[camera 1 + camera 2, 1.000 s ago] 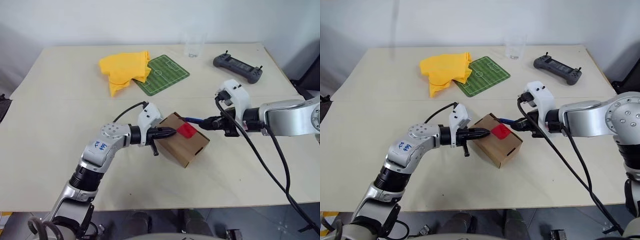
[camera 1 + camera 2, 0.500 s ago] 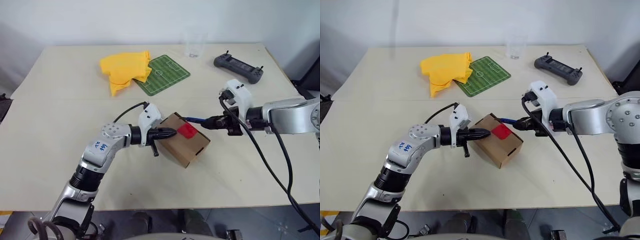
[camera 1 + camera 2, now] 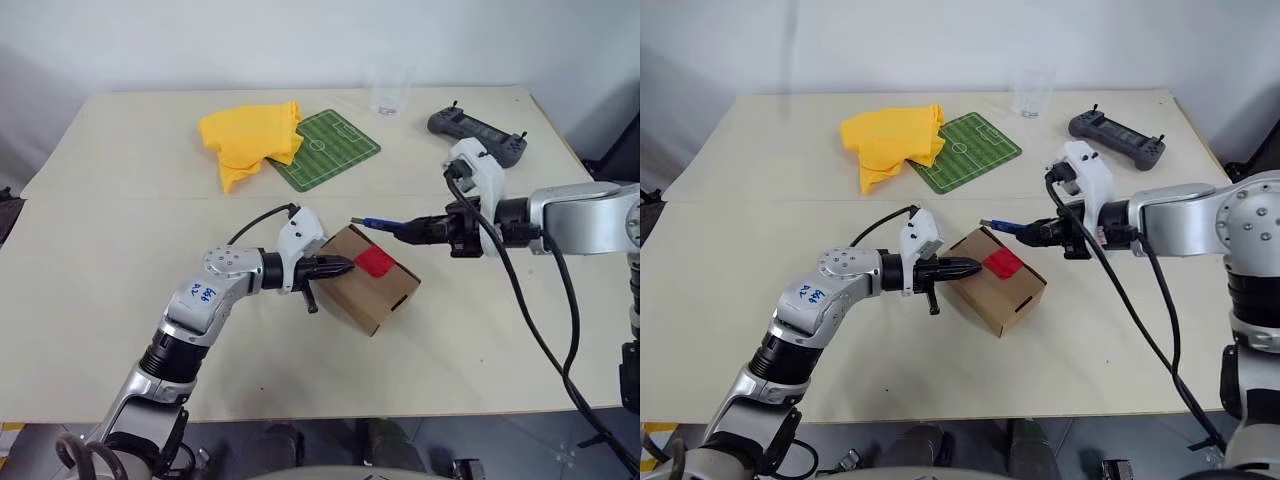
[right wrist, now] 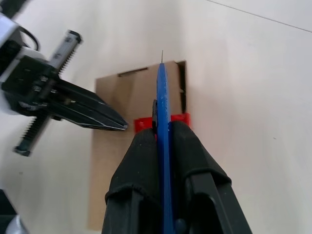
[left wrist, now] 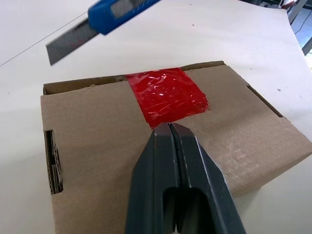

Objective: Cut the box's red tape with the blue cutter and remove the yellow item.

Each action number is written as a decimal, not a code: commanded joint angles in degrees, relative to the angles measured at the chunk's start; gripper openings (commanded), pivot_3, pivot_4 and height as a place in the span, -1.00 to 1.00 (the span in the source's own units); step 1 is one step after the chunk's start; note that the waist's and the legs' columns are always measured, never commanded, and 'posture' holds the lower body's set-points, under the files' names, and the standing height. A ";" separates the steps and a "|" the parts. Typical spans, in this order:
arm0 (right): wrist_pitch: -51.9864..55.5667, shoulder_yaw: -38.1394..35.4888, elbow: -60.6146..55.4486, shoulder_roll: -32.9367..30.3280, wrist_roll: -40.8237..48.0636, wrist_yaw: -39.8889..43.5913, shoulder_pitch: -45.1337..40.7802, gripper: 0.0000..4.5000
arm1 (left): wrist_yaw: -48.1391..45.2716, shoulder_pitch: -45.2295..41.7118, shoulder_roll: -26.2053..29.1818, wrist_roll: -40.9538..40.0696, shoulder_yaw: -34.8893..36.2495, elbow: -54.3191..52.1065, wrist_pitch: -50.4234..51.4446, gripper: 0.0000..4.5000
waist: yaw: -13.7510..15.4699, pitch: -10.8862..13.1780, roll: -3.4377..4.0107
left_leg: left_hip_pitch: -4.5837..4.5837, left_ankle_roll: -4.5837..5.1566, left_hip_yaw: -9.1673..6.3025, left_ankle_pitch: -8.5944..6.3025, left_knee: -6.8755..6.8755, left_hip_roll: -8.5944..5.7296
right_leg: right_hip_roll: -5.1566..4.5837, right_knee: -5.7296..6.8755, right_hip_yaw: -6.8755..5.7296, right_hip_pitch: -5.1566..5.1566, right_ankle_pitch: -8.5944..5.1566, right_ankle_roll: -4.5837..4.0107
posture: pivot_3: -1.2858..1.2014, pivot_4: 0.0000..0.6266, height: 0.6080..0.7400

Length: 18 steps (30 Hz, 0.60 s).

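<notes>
Overall, a pale table [image 3: 120, 260] stands before a white wall [image 3: 250, 40].

Matt cardboard box [image 5: 112, 141] — glossy, crinkled red tape [image 5: 167, 95], probably plastic.

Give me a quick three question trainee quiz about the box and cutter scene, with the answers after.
1. True or false: the red tape is already cut through.
2. Which gripper holds the blue cutter: A left, B right?
3. What do the left gripper's shut fingers rest on?

Key: 1 false, the tape looks whole. 2 B, the right gripper is shut on it, blade in the air beside the box. 3 the box top, at the tape's edge.
</notes>
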 commanded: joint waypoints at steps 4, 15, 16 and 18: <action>1.60 -1.44 -3.10 0.91 -5.67 0.84 1.85 -0.96 | -0.38 0.47 -0.12 0.76 -1.41 0.65 0.63 -1.00 | 0.02 0.00 0.00 | 0.00 0.00 0.00 0.00 0.00 -0.01 | 0.00 0.01 -0.01 0.00 0.00 0.00 | 0.03 -0.52 1.00; 4.82 -4.20 -5.26 3.41 -9.61 2.92 5.29 -0.96 | -0.48 -0.02 -0.21 0.86 -1.55 0.79 1.04 -1.00 | -0.04 0.00 0.00 | 0.02 0.01 0.00 0.01 0.00 -0.04 | -0.01 0.03 -0.04 0.00 0.00 0.01 | 0.03 -0.52 1.00; 5.68 -4.23 -5.40 3.41 -9.64 3.23 5.15 -0.96 | -0.51 -0.05 -0.14 0.87 -1.63 0.71 1.24 -1.00 | -0.03 0.00 0.01 | 0.02 0.01 0.00 0.01 0.00 -0.04 | -0.01 0.03 -0.04 0.00 0.00 0.01 | 0.03 -0.52 1.00; 8.12 -4.26 -5.24 3.26 -9.22 3.92 4.54 -0.96 | -0.53 -0.17 -0.06 0.89 -1.75 0.69 1.73 -1.00 | 0.00 0.00 0.01 | 0.02 0.01 0.00 0.00 0.00 -0.04 | -0.02 0.03 -0.04 0.00 0.00 0.01 | 0.03 -0.52 1.00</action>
